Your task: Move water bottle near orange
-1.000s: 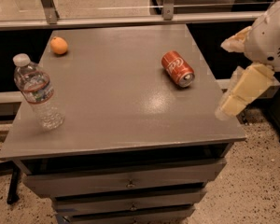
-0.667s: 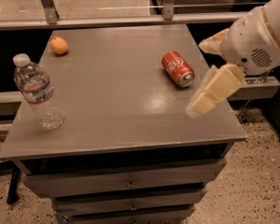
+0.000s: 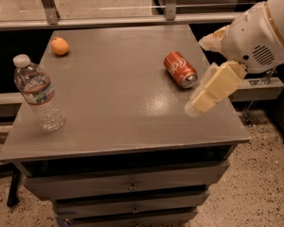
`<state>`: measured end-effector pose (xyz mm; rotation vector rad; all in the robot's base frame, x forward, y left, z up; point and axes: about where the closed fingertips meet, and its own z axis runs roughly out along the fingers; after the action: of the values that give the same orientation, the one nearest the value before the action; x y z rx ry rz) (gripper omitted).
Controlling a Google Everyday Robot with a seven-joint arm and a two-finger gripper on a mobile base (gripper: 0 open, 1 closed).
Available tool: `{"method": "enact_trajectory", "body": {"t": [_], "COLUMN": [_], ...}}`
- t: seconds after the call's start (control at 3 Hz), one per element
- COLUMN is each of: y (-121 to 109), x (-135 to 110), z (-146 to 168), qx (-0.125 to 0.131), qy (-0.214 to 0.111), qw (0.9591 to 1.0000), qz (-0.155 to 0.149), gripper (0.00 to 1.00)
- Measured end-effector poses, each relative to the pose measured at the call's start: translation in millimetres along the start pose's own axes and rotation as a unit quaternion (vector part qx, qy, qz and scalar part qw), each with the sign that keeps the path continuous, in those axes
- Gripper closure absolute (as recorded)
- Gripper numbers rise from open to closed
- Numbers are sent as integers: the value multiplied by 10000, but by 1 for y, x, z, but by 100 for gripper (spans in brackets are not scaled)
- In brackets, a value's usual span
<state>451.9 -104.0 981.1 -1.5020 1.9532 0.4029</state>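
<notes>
The water bottle (image 3: 38,92), clear ribbed plastic with a white cap and a white, red and blue label, stands upright near the table's front left corner. The orange (image 3: 59,46) lies at the back left, well behind the bottle. My gripper (image 3: 199,75) hovers above the right side of the table, just right of the red soda can, far from the bottle. Its two cream fingers (image 3: 213,88) are spread apart and hold nothing.
A red soda can (image 3: 180,69) lies on its side on the right part of the grey table (image 3: 118,108). Drawers sit below the table's front edge. A metal rail and glass run behind the table. Speckled floor lies to the right.
My arm and gripper have moved left from beyond the table's right edge to over its right side, next to the can. The bottle, orange and can have not moved.
</notes>
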Motion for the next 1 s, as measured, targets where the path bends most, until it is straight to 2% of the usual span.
{"method": "enact_trajectory", "body": {"t": [0.33, 0.67, 1.0], "y": [3, 7, 12], "x": [-5, -23, -47], "z": [19, 62, 107], "qx": [-37, -187, -430], "qy": [-192, -638, -1264], "qw": [9998, 9978, 9909], "qz": [42, 35, 143], "gripper": [0, 0, 0]}}
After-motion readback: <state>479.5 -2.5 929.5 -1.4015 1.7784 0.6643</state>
